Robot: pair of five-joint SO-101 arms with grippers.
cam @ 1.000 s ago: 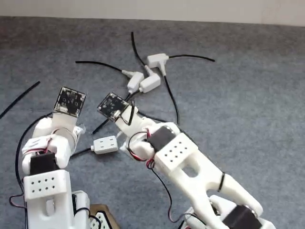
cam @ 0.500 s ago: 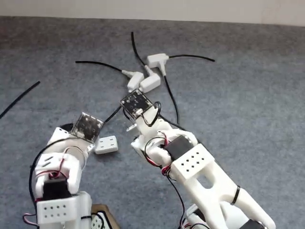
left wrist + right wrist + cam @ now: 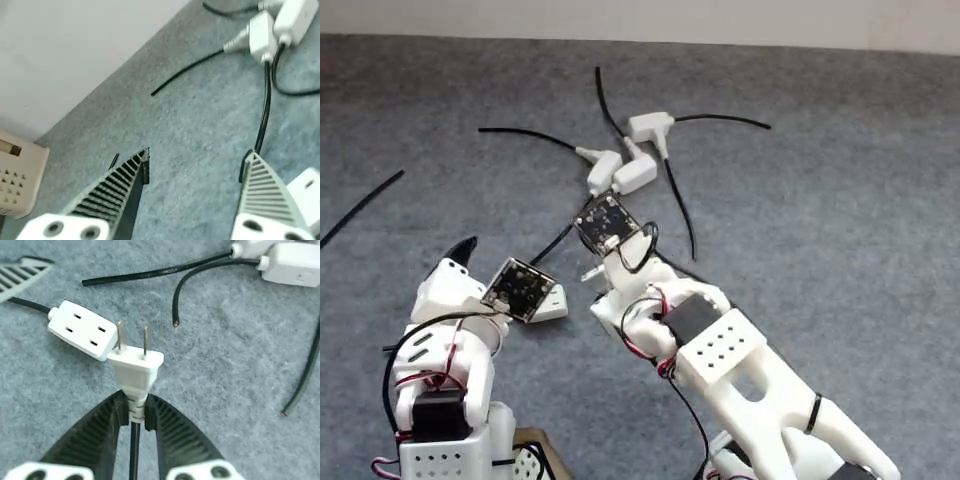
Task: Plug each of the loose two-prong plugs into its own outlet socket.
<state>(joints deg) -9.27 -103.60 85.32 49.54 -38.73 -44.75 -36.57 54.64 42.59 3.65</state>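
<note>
Left gripper [image 3: 197,159]: fingers part open with nothing between them, over the grey table [image 3: 840,200] toward its near left corner.
Outlet socket [image 3: 82,330]: white, lying flat just beside that gripper, slots up.
Right gripper [image 3: 134,412]: clamped on a two-prong plug [image 3: 135,362], whose prongs are beside the socket, outside its slots.
White connectors [image 3: 636,176]: clustered with black cords toward the far edge, centre.

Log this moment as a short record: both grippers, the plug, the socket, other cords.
right gripper: shut on white two-prong plug, near its cord end
plug state: close beside white block-shaped outlet socket, not inserted
left gripper: open, empty, near the socket
farther off: white connectors with black cords on grey carpet
</note>
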